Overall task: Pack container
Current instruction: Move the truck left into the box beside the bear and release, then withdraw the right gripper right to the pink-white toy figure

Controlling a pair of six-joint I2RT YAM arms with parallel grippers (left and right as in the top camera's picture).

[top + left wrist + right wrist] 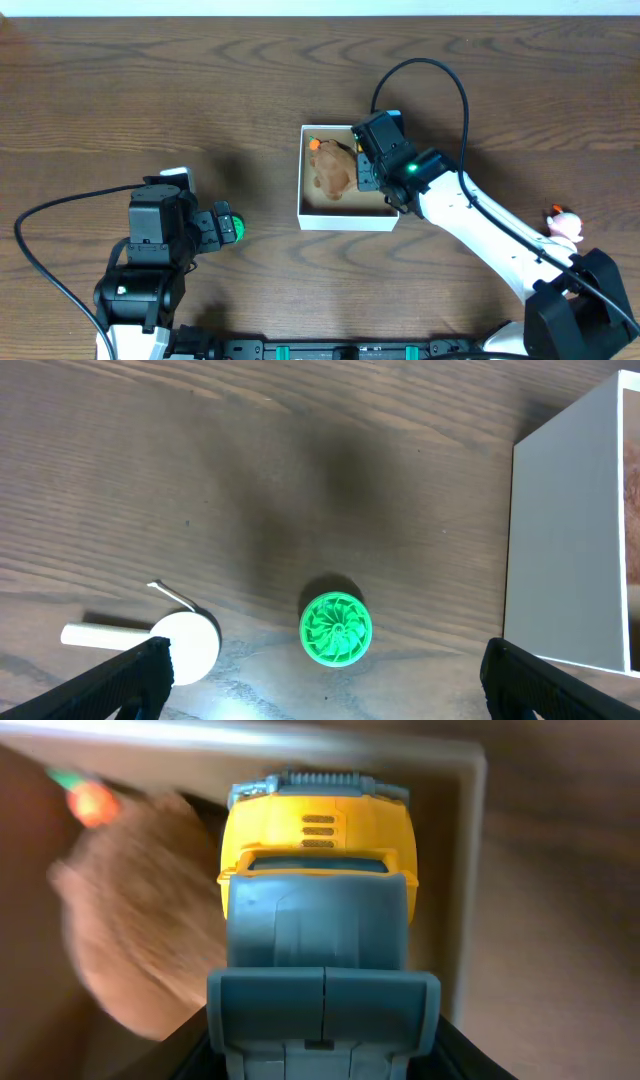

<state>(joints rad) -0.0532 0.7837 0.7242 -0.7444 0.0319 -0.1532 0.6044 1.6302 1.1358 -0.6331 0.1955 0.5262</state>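
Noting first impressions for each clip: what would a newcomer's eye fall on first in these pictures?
The right gripper hangs over the white container at mid-table, clamped on a yellow and grey toy, with a brown plush already lying inside. Off to the left, a bright green disc sits on the dark wood just beyond the open left gripper.

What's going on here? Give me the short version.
The right gripper holds a yellow and grey toy over the open container, where a brown plush toy already lies. The left gripper hangs open above a green round piece on the table, with a white piece beside it. A pink toy sits off near the right arm's base, not yet packed.
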